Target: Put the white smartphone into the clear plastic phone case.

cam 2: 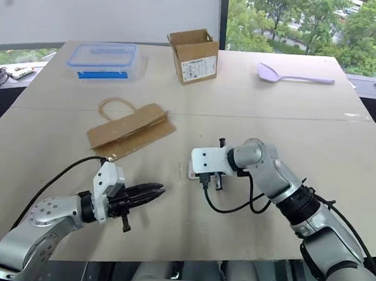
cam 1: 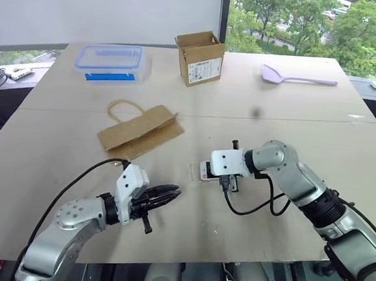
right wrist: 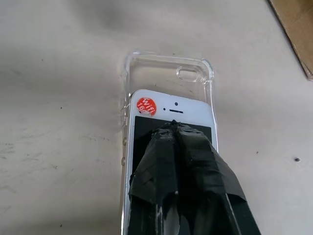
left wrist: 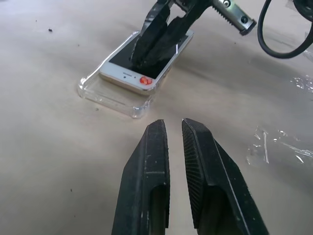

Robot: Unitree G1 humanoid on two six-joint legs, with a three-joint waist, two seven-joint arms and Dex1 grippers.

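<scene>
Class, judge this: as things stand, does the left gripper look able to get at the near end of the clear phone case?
Probably yes. The left gripper points at the clear phone case across bare table. The right gripper presses on the white smartphone farther along, leaving the near end free.

glossy clear plastic phone case (right wrist: 168,73), white smartphone (right wrist: 171,110) (black glass), matt table (cam 1: 294,110)

Looks like a lab or test room. Bare plywood counter (cam 1: 318,144) set against a large window (cam 1: 314,23) with trees outside; white blind (cam 1: 107,7) drawn beside it. Cables and a small device (cam 1: 17,73) on the sill.
</scene>
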